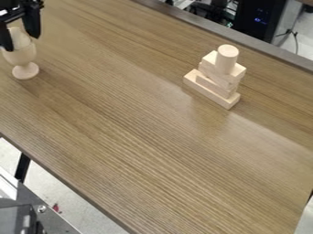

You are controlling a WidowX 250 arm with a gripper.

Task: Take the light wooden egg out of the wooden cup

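Note:
At the upper left edge the black gripper (22, 42) hangs over the table, its two fingers spread apart and open. Between them is a pale wooden piece (21, 38) that stands in the bowl of a wooden goblet-shaped cup (21, 55). The cup is upright on its round foot. Whether the fingers touch the piece cannot be made out. Right of centre, toward the back, a stack of wooden blocks (215, 77) stands on a long flat block (211, 93), with an upright cylinder (227, 59) on top.
The brown wood-grain table (140, 132) runs diagonally across the view, with a dark strip (245, 40) along its far edge. Beyond that edge are a black computer case (259, 19) and cables. Metal equipment (45, 212) stands below the near edge at the lower left.

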